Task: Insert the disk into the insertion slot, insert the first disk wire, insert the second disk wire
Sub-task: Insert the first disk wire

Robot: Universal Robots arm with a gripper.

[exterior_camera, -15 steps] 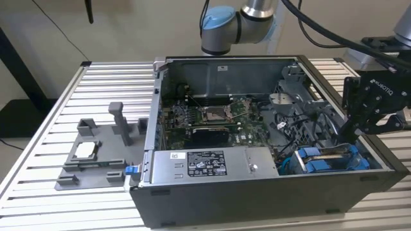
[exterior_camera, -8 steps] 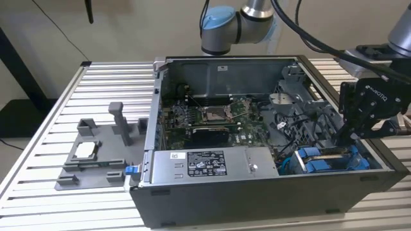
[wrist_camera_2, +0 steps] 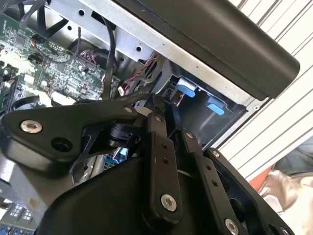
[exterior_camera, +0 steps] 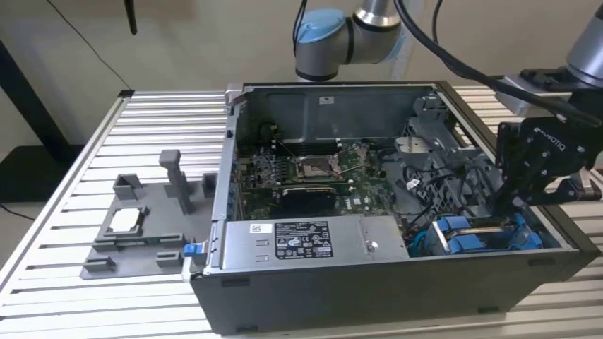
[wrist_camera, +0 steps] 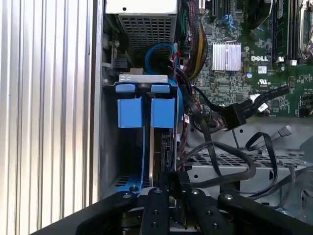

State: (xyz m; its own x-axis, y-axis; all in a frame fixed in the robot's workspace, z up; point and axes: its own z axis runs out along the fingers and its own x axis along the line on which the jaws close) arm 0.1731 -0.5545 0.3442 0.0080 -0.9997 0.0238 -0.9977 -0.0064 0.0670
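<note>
The disk [wrist_camera: 162, 147] stands on edge in the insertion slot [wrist_camera: 108, 156], the grey bay in the near corner of the computer case [exterior_camera: 377, 289] on the exterior view's right. It sits edge-on, I'd say, because the narrow bay takes it only that way. The end effector [wrist_camera: 175, 178] reaches straight down into that corner with its fingers drawn together at the disk's upper edge, though I can't tell whether they pinch it or merely bear on it. A black connector [wrist_camera: 234, 116] hangs loose beside the bay over the motherboard, so neither wire looks plugged in.
</note>
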